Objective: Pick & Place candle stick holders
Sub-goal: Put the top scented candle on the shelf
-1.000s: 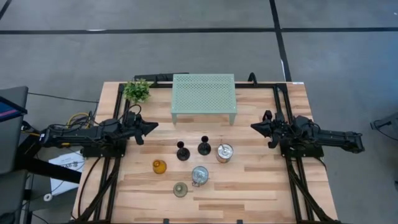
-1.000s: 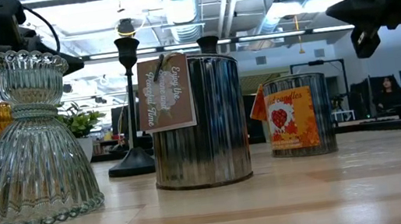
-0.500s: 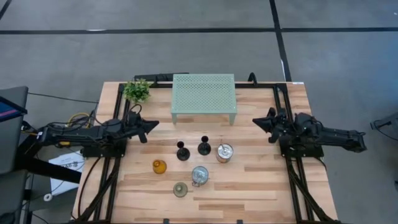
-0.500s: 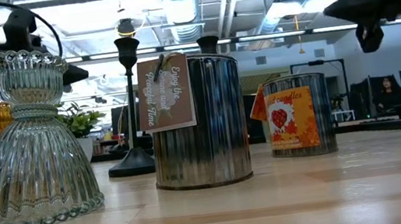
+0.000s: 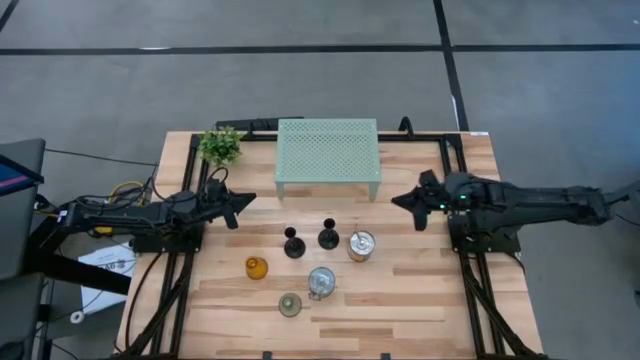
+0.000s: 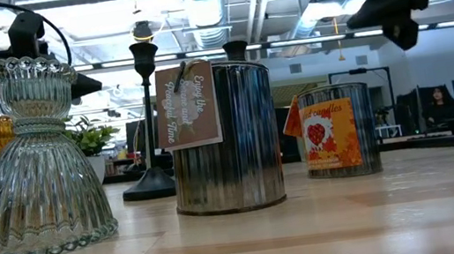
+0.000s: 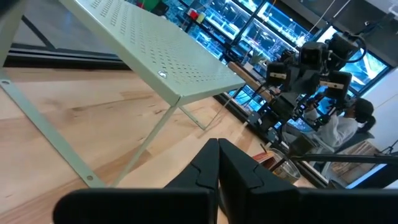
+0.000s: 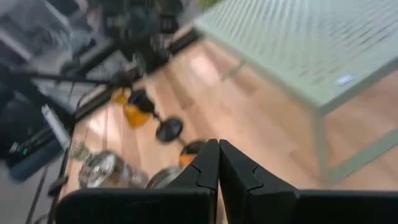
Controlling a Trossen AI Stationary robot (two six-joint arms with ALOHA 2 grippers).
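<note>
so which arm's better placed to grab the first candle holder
Probably the right. In the high view the right gripper reaches in over the table toward the labelled silvery jar holder, its nearest holder. The left gripper hangs about as far from the black stemmed holder. Both grippers are shut and empty.

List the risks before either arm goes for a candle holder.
The two black stemmed holders stand close together; a closing pincer could topple the neighbour. The tagged silvery jar sits beside the pale green glass holder, leaving little finger room. Both pincers, left and right, are shut and must open first.
</note>
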